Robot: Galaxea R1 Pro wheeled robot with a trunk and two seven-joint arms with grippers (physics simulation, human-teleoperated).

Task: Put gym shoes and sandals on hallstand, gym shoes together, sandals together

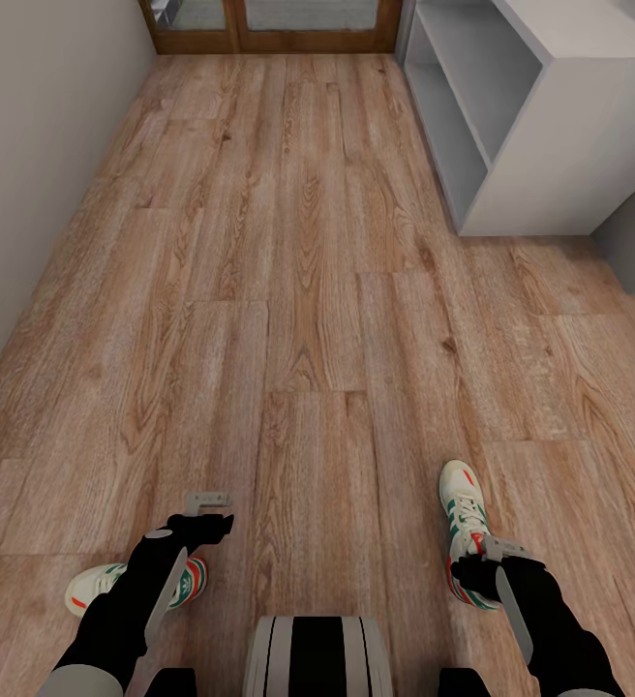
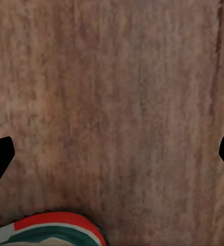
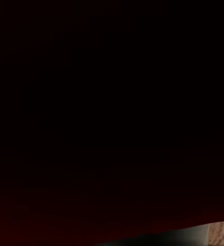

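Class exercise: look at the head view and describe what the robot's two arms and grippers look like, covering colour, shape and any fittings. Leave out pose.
Both arms are matte black with rounded, bulky segments and pale grey bands near the picture's bottom edge. The left gripper has a light grey bracket-like tip; the right gripper has similar grey fittings, with a long grey bar along each forearm. No cables or markings are discernible.

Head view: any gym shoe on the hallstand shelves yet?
No. Both open shelves of the hallstand are bare, and the two gym shoes lie apart on the corridor floor near the robot.

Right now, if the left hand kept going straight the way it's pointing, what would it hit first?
Most likely the bare wood floor. The left hand is open and points down at the planks, with the shoe's red heel just off its line. Depth is hard to judge.
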